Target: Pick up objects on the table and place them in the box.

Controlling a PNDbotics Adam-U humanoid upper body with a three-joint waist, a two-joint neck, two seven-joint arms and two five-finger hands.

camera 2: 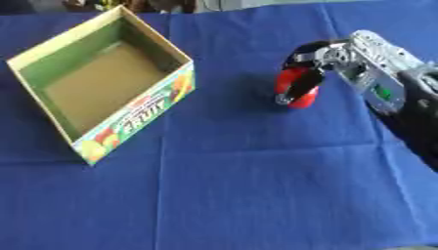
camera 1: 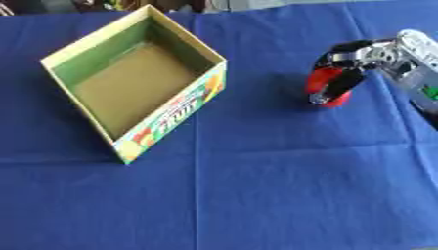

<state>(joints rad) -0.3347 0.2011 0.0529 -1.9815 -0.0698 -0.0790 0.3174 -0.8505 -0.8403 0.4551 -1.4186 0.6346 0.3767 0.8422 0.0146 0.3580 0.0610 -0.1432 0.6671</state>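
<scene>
The right hand (camera 2: 321, 61) enters from the right edge, its dark fingers (camera 1: 346, 80) curled down around a small red object (camera 2: 295, 88), which sits at the right of the blue tablecloth (camera 1: 256, 185), at about mid-depth. Whether the object rests on the cloth or is just lifted clear cannot be told. The open cardboard box (camera 1: 175, 114), with a printed fruit design on its near right wall, lies well apart to the left and slightly farther back; its interior shows only a bare brown floor. The governing relation is therefore lateral: the box lies leftward from the gripping hand, across an open stretch of cloth. The coming move probably calls for a lift high enough to clear the box's right wall, then a leftward carry. The left hand appears in neither view.
</scene>
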